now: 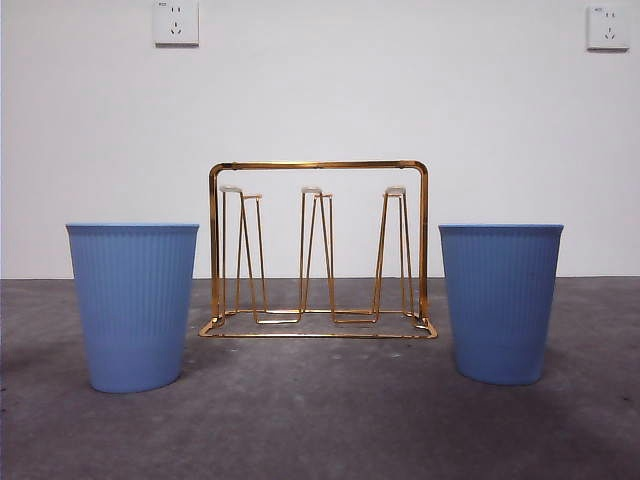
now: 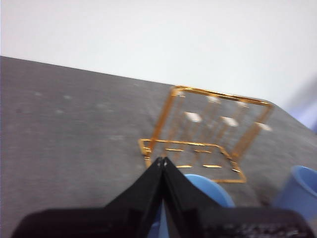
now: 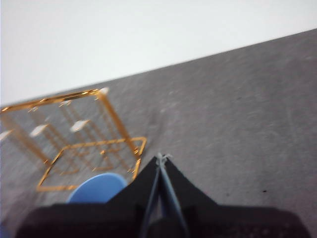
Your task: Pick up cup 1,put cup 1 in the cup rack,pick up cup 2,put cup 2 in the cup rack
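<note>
Two ribbed blue cups stand upright on the grey table, one to the left point(image 1: 133, 305) and one to the right point(image 1: 500, 300) of the gold wire cup rack point(image 1: 318, 165). Nothing hangs on the rack's white-tipped pegs. My left gripper point(image 2: 162, 159) is shut on nothing, raised above the table with a blue cup point(image 2: 210, 188) just past its jaws, the rack point(image 2: 218, 94) behind, and the other cup point(image 2: 299, 191) further off. My right gripper point(image 3: 161, 157) is also shut on nothing, hanging near a blue cup point(image 3: 96, 188) in front of the rack point(image 3: 119, 124). Neither gripper shows in the front view.
A white wall with two power sockets point(image 1: 176, 22) point(image 1: 608, 27) rises behind the table. Bare grey tabletop point(image 1: 320, 420) lies in front of the cups and the rack.
</note>
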